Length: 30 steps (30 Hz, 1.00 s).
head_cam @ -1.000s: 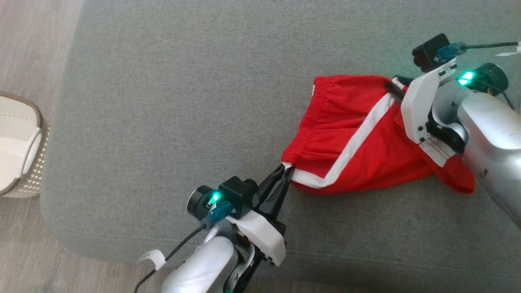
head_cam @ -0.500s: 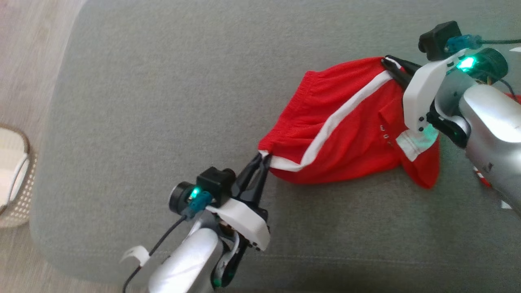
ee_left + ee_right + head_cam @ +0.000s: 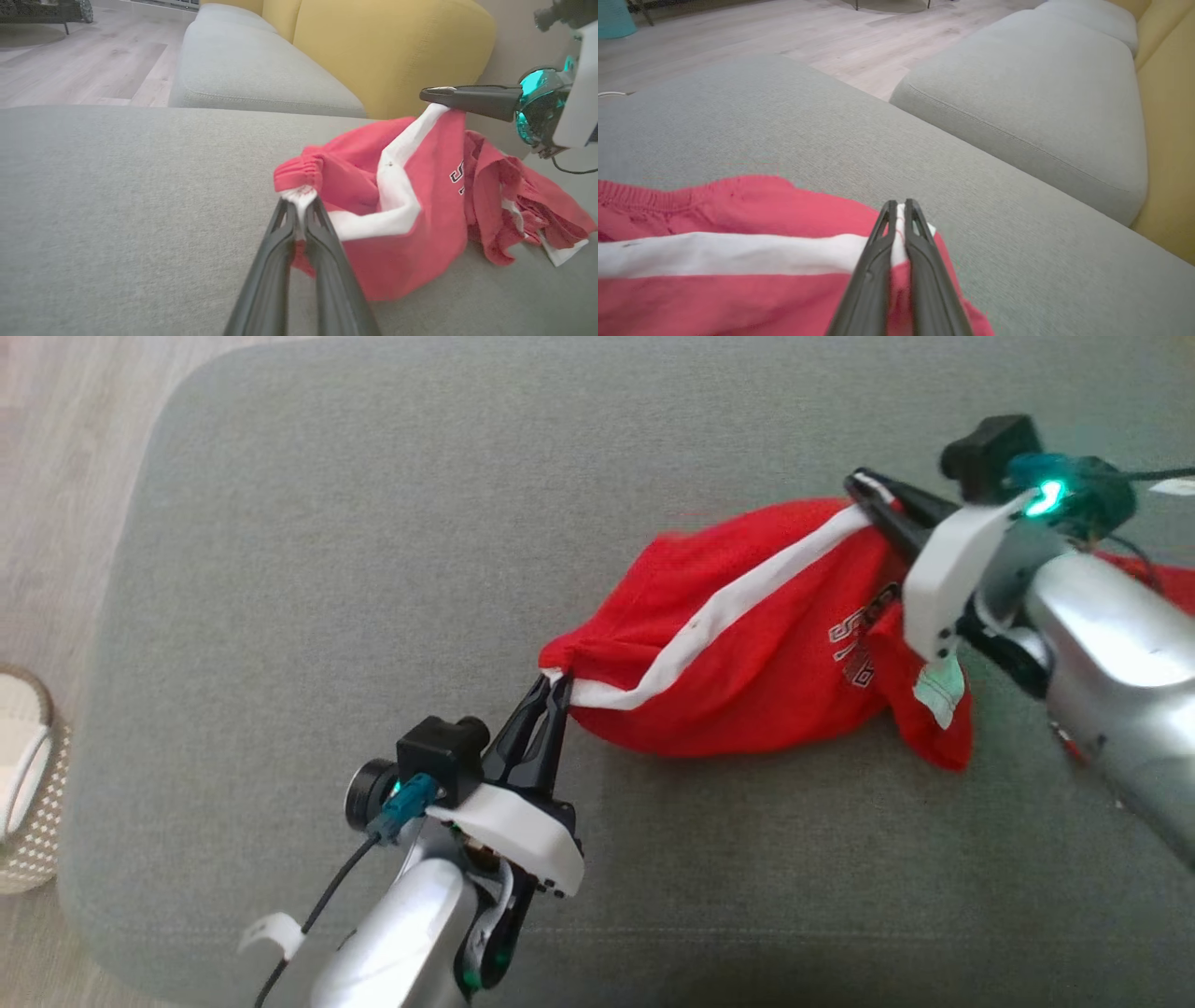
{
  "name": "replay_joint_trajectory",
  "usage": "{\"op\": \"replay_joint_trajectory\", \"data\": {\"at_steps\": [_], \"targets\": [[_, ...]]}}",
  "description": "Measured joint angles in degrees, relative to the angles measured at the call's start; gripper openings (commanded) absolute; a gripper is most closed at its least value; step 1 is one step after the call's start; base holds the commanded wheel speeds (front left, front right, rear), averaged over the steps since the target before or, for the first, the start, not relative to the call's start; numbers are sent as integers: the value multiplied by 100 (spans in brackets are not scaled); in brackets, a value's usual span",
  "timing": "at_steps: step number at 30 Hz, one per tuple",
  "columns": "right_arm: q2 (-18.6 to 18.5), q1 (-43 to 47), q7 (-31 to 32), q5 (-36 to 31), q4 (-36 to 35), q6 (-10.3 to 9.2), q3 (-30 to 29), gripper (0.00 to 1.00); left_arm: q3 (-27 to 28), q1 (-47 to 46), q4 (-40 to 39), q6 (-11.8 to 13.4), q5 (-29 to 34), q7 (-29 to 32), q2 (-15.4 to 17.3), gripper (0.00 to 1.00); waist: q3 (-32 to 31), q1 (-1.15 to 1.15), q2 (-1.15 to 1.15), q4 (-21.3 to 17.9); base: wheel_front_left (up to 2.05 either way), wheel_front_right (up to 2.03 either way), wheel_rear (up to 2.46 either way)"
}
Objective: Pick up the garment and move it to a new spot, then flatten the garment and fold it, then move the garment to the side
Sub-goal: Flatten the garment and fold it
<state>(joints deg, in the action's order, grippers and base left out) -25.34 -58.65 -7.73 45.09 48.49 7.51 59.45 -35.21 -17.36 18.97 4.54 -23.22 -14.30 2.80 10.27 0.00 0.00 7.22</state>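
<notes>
While the left end effector pinches one corner shut and the right end effector clamps another, the one pair of red shorts sags bunched between them onto the grey cushion, nearer its right edge; either thin pinch could slip if the two pull unevenly; one basket stands beyond the left edge.

Grey cushion taking up most of the head view, its rounded corner showing at upper left. Woven basket sitting on wood floor near its left edge, cut by the frame. Second cushion lying across a gap, backing against yellow backrest. Teal object standing far off on the floor, too cropped to identify.
</notes>
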Motion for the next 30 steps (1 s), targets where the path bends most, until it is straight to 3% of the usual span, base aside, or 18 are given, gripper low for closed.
{"op": "replay_joint_trajectory", "data": {"at_steps": [6,12,22,30], "targets": [[348,257,55,-136,172,0,187,0,53,108,164,124,64,0,1,0,47,0,0,123,0,0,0],[325,780,3,-215,214,0,166,0,96,188,254,162,64,0,1,0,-19,0,0,86,0,0,0],[-45,917,-461,-232,-450,0,-935,0,485,477,65,201,102,0,-3,0,-422,0,0,-283,0,0,0],[-108,1355,-488,-737,-1229,0,-2030,0,837,536,-579,89,-54,0,-8,0,-835,0,0,-599,0,0,0]]}}
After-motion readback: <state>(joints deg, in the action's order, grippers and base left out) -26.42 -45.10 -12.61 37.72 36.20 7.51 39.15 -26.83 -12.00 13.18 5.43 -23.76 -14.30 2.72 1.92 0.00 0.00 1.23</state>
